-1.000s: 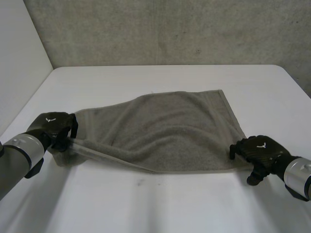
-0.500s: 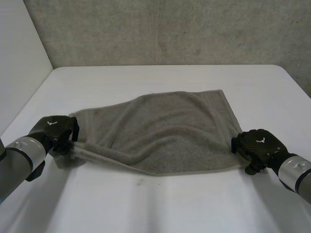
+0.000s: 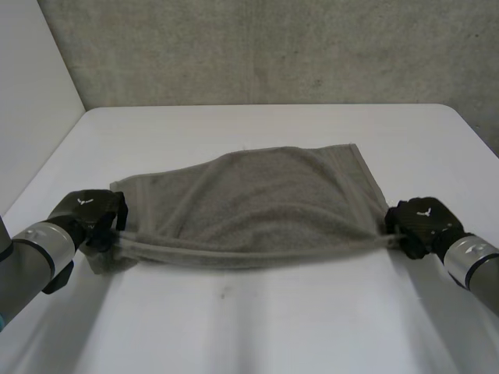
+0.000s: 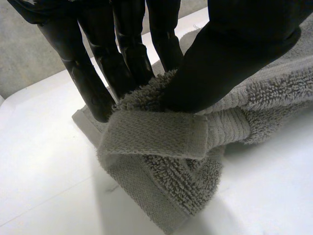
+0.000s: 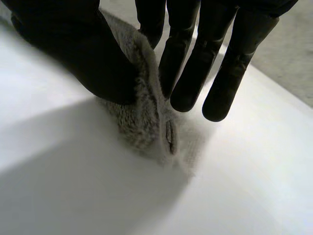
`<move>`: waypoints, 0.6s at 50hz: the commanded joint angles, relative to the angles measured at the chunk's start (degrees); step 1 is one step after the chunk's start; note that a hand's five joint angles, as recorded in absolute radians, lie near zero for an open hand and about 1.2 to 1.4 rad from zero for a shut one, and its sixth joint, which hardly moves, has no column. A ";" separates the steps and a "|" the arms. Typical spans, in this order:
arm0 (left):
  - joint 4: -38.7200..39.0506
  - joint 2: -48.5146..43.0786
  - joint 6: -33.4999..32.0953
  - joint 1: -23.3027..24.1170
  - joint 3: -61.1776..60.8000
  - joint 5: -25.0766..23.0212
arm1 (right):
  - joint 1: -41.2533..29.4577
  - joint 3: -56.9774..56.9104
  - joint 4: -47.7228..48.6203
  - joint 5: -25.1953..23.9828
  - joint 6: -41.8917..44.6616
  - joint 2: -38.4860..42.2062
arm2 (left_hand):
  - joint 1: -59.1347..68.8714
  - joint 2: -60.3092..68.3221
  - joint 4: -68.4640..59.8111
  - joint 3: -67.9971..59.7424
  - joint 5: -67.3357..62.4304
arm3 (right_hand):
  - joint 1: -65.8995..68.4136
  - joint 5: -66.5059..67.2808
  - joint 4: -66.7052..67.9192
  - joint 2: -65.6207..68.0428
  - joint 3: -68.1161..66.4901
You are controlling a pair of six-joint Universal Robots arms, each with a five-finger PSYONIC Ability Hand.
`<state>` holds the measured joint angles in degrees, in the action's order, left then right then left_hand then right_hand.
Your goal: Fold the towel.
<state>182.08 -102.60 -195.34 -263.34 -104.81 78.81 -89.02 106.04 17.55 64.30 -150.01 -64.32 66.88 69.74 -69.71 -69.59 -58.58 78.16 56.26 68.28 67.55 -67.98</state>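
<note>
White table (image 3: 257, 327): towel (image 3: 265, 206) pinched taut btw L hand (image 3: 87, 210) & R hand (image 3: 421, 218).

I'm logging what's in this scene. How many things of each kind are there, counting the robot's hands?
Grey towel: 1
Black hands: 2, the left hand and the right hand
White table: 1
Total: 4

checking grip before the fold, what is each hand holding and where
Both pinch the grey terry towel: left hand at its near left corner, right hand at its near right corner.
</note>
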 commanded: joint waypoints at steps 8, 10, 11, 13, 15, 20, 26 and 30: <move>-2.17 4.42 -0.31 0.28 -5.32 0.03 | 0.69 -2.15 -14.12 1.79 -0.02 -11.36 | 13.12 10.26 -10.29 -10.41 -11.42 | 1.84 13.74 11.72 12.45 -12.02; -4.44 7.40 -0.48 0.28 -7.59 0.03 | 0.69 -3.64 -23.31 1.44 4.44 -13.72 | 13.12 10.26 -10.29 -10.41 -11.42 | 1.84 13.74 11.72 12.45 -12.02; -4.45 7.41 -0.49 0.28 -7.61 0.03 | 0.69 -3.65 -23.35 1.44 4.46 -13.73 | 13.12 10.26 -10.29 -10.41 -11.42 | 1.84 13.74 11.72 12.45 -12.02; -5.95 8.99 -0.57 0.28 -8.75 0.03 | 0.86 -4.17 -31.22 1.62 10.32 -16.88 | 13.12 10.26 -10.29 -10.41 -11.42 | 1.84 13.74 11.72 12.45 -12.02; -9.27 12.75 -0.75 -0.24 -10.93 0.03 | 1.13 -4.35 -34.65 2.23 13.66 -18.29 | 13.12 10.26 -10.29 -10.41 -11.42 | 1.84 13.74 11.72 12.45 -12.02; -12.27 17.51 -0.92 -0.77 -13.05 -0.06 | 3.23 -4.35 -43.45 2.85 23.24 -21.72 | 13.12 10.26 -10.29 -10.41 -11.42 | 1.84 13.74 11.72 12.45 -12.02; -12.10 18.49 -0.92 -1.12 -13.06 -0.32 | 2.89 -6.89 -43.32 1.88 22.41 -22.52 | 13.12 10.26 -10.29 -10.41 -11.42 | 1.84 13.74 11.72 12.45 -12.02; -11.23 16.83 -0.84 -1.38 -11.22 -0.59 | 2.28 -9.08 -38.93 2.32 18.63 -20.77 | 13.12 10.26 -10.29 -10.41 -11.42 | 1.84 13.74 11.72 12.45 -12.02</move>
<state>169.57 -84.01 -196.28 -264.33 -118.23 78.58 -85.77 100.43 -27.22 66.64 -125.97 -87.02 66.88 69.75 -69.72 -69.60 -58.58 78.61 56.72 68.33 67.55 -68.09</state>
